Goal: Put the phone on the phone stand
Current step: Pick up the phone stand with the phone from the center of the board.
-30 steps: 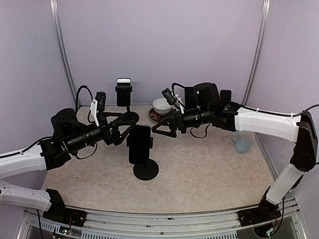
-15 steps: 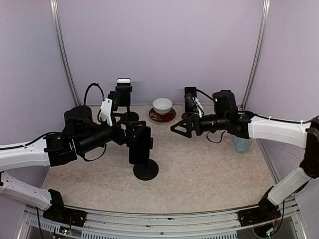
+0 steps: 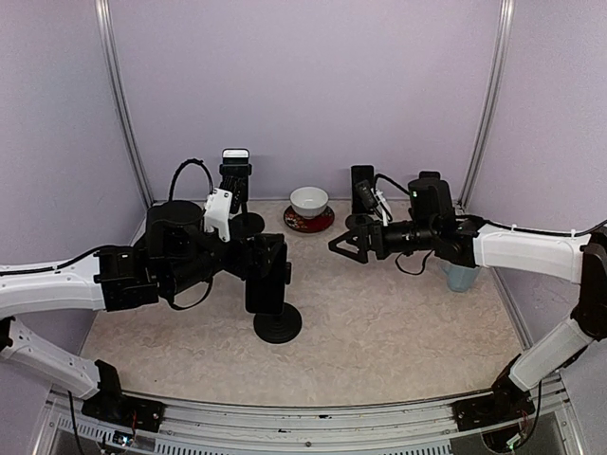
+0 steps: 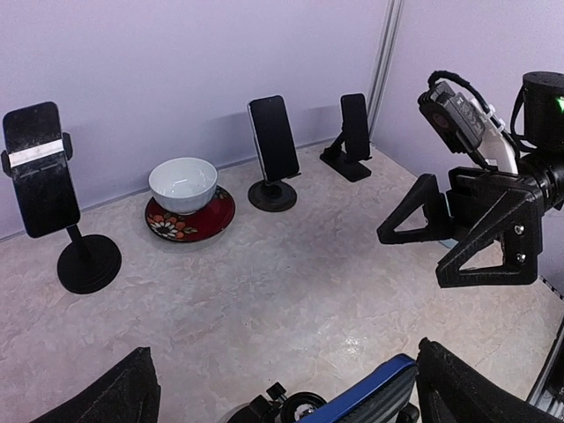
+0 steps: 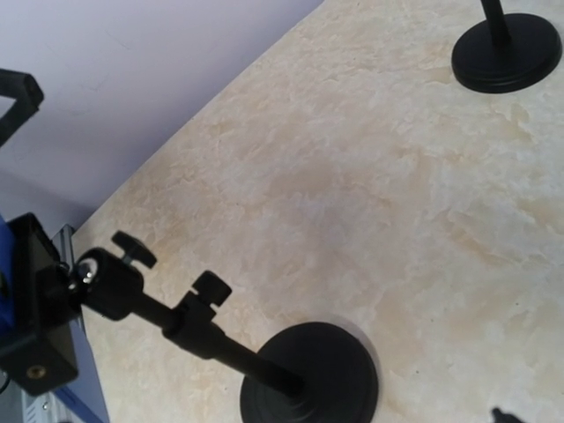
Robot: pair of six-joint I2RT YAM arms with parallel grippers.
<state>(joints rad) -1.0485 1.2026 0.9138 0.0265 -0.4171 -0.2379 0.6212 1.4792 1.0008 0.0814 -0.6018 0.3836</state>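
Matte lavender walls (image 3: 313,85), metal rails (image 3: 119,104) in the back corners, beige marble-pattern worktop (image 3: 398,332). The phone (image 3: 266,275) is a flat black slab with a blue edge. It sits upright in the clamp head of the phone stand (image 3: 278,325), mid-worktop and left of centre. The stand is matte black: round disc base, thin stem, ball joint with small knobs under the holder, as the right wrist view shows. Left tool (image 4: 284,370) is spread wide, with one chunky black finger on either side of the phone's top edge. The left wrist view shows a gap on the left side, so it is gripping nothing. Right tool (image 3: 340,248) hangs above the worktop to the right of the phone, well apart from it. Its triangular open-frame fingers are spread, with nothing between them. At back left, a second black phone (image 3: 235,175) with a pale strip across it is clamped on another disc-base stand. Beside it, a glossy white bowl (image 3: 308,199) sits on a red floral plate (image 3: 308,222). Further right are a third phone (image 4: 274,138) on a small disc stand, then a fourth phone (image 4: 355,128) leaning on an angular stand. A translucent bluish cup (image 3: 463,272) stands near the right wall, partly hidden behind the right arm.
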